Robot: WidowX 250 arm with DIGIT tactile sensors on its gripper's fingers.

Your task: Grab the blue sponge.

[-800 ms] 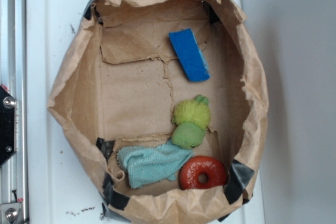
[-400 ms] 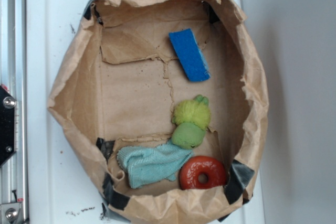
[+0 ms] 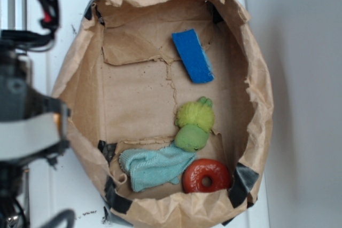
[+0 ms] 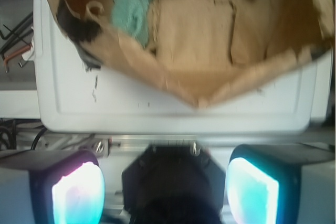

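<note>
You're at the approach: the arm (image 3: 26, 116) sits at the left edge, outside the paper-lined bin (image 3: 251, 78). The sponge (image 3: 192, 55) lies flat at the bin's far right, apart from the green toy (image 3: 193, 124). The fingers (image 4: 165, 192) look spread and empty, though blurred. Next, reach over the wall and descend on it.

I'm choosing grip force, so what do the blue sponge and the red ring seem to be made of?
The blue sponge looks like soft foam: a flat matte slab with no shine and slightly rounded corners. The red ring looks like smooth plastic or rubber, since its surface shows soft highlights; which of the two I cannot tell.
</note>
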